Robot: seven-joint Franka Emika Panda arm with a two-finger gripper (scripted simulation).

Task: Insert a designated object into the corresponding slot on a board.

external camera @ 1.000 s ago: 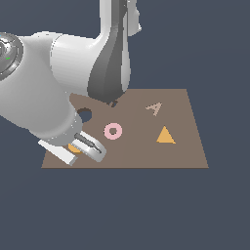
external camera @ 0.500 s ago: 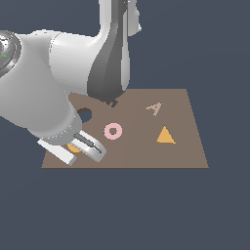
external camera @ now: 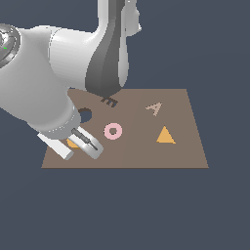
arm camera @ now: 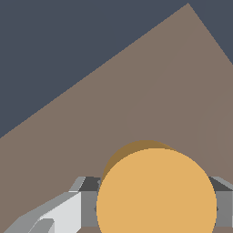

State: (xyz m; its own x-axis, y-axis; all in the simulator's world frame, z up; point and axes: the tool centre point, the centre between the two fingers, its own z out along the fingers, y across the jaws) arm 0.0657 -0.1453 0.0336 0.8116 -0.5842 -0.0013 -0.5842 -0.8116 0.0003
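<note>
Exterior view: the gripper sat low at the board's near corner, the orange disc peeking between its fingers, near the round slot.

Wrist view: fingers clasped the disc by its rim; it looked light, stiff and probably slippery.

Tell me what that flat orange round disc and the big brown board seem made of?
Hard to say in a render. The flat orange round disc looks like matte plastic or painted wood: even colour, no shine. The big brown board looks like matte wood or fibreboard: plain brown, no grain.
</note>
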